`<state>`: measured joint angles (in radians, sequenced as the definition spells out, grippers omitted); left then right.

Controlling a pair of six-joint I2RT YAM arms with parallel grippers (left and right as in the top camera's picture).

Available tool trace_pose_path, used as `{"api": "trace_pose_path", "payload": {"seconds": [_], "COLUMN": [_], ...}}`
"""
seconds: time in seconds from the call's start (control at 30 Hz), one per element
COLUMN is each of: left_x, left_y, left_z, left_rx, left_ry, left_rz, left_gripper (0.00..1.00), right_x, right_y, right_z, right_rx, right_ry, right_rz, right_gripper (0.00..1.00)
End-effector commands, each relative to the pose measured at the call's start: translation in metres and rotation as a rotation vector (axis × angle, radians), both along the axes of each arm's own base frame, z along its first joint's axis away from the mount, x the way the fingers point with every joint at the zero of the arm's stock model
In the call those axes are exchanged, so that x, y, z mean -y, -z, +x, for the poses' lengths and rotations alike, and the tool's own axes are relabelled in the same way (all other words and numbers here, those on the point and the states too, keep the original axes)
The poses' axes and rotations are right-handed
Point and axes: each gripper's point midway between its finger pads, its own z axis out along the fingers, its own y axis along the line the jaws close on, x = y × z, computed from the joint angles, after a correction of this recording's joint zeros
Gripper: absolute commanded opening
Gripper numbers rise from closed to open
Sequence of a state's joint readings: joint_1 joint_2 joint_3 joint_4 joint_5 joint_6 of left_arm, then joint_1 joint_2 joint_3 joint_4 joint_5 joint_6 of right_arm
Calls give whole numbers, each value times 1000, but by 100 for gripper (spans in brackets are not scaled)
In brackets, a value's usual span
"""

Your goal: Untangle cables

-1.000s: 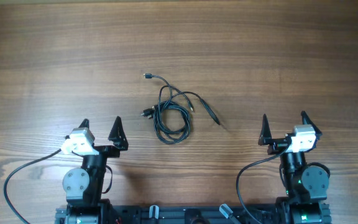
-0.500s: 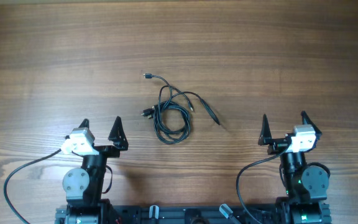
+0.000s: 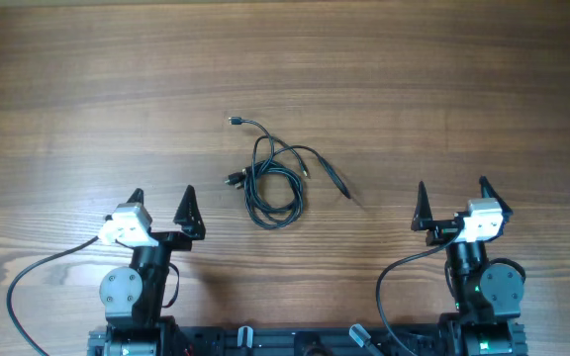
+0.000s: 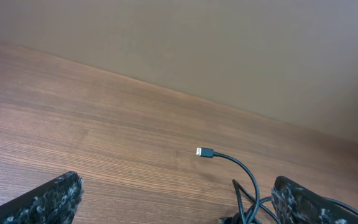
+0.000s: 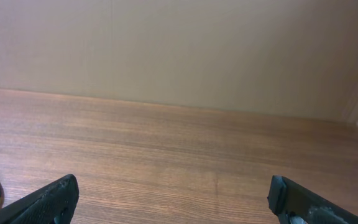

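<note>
Three thin black plug-ended cables lie tangled and unmoved in the middle of the brown wooden surface. The left pincer and right pincer stay released, well apart from them, so untangling has not begun.

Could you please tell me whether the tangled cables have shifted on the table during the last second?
No. In the overhead view the cables lie at the same spot on the table, against the same wood grain.

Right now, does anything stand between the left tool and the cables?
Nothing visible does. Only bare table lies between the left tool and the cables. The tool is open and does not touch them.
</note>
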<state>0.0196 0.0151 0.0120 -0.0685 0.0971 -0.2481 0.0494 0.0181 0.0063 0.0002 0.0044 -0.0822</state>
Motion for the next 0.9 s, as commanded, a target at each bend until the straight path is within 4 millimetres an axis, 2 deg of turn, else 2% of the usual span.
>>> {"api": "trace_pose_path", "payload": {"seconds": [0.0,0.23,0.43,0.87], "left_x": [5,5,5,32], "left_y": [-17,-31,-44,-76], "left_z": [-3,-3,8,36], "left_rx": [5,-65,-170,-492], "left_ry": [29,29,33,168], "left_rz": [4,2,2,3], "left_gripper": [100,100,100,100], "right_x": [4,4,4,4], "right_y": [-2,-2,-2,-2], "right_z": [0,0,0,0], "right_rx": [10,10,10,10], "right_ry": [18,18,18,18], "right_rz": [11,11,11,11], "right_gripper": [100,100,100,100]}}
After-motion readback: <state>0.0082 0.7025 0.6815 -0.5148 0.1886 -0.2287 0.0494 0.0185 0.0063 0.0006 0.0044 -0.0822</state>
